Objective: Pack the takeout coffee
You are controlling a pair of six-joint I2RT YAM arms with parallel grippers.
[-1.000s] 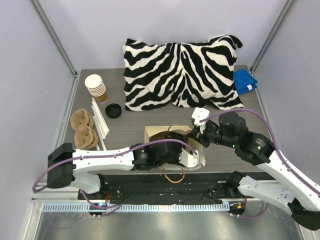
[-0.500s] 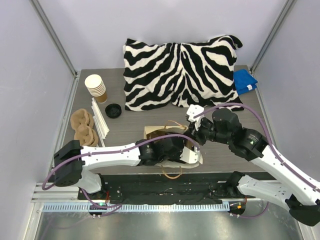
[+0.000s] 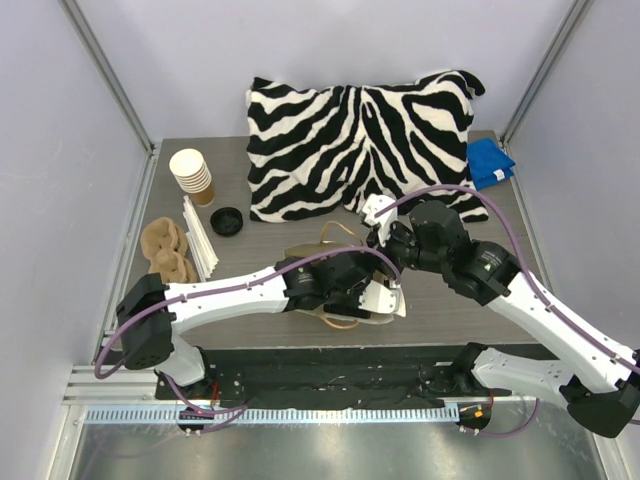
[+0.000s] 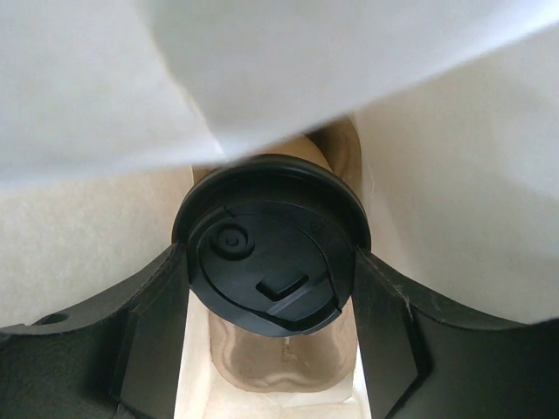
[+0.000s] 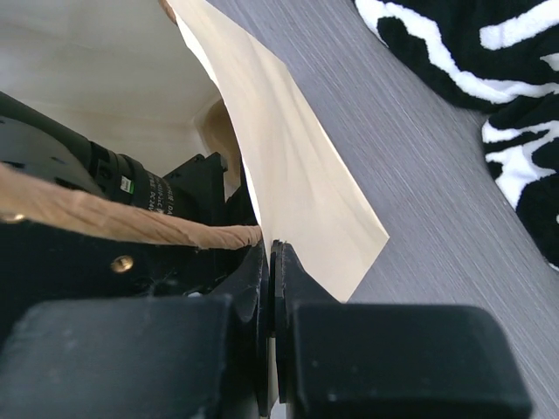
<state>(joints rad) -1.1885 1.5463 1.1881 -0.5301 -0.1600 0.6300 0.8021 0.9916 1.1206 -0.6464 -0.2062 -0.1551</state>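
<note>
Paper bag (image 5: pixel 297 175) is lying before pillow (image 3: pixel 360 145), R of cup stack (image 3: pixel 190 172); takeout coffee (image 4: pixel 271 244) is sitting inside it.

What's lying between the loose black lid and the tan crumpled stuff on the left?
A bundle of white sticks lies between the loose black lid and the tan crumpled pile, as the top view shows.

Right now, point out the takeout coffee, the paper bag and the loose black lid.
takeout coffee (image 4: pixel 271 249), left wrist view, on its black lid.
paper bag (image 5: pixel 297 192), right wrist view, outer side panel.
loose black lid (image 3: pixel 227 221), top view, its centre.
</note>
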